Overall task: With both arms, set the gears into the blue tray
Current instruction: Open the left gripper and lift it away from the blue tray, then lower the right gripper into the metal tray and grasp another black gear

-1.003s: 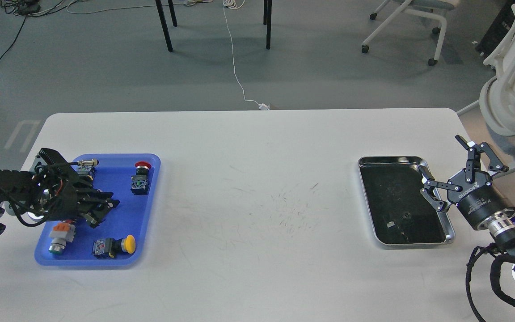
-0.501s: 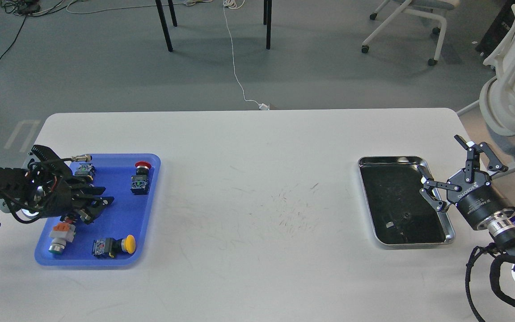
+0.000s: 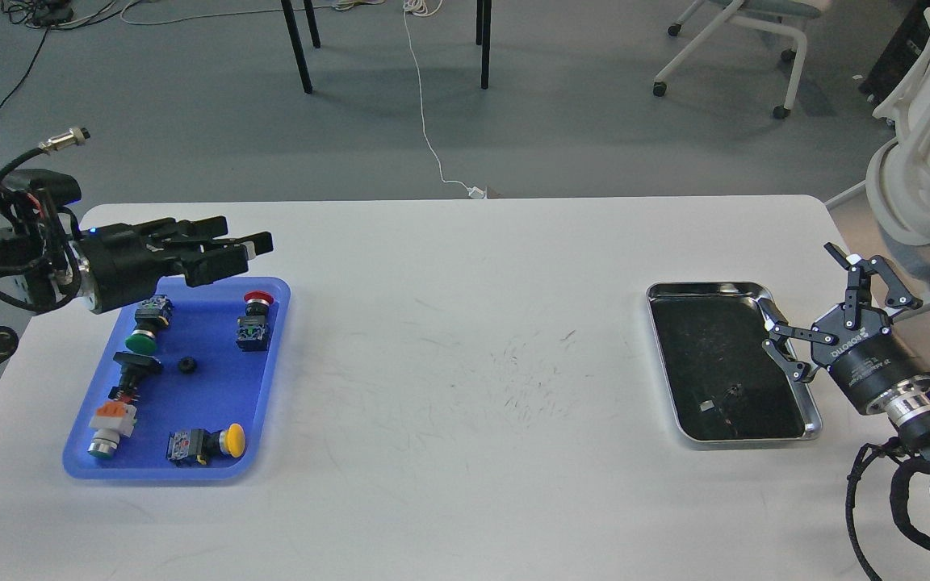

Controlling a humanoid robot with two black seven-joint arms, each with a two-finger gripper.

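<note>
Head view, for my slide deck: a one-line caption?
One gear lies in the blue tray among push-button switches; left gripper above its far edge, right gripper open beside the steel tray.

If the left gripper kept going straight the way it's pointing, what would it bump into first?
Probably nothing: the left gripper points right along the blue tray's far edge, and only bare white table lies ahead. Its height is hard to judge.

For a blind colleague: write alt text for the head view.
A small black gear lies in the blue tray among push-button switches, the left gripper above its far edge. The right gripper, open, hovers at a steel tray.
</note>
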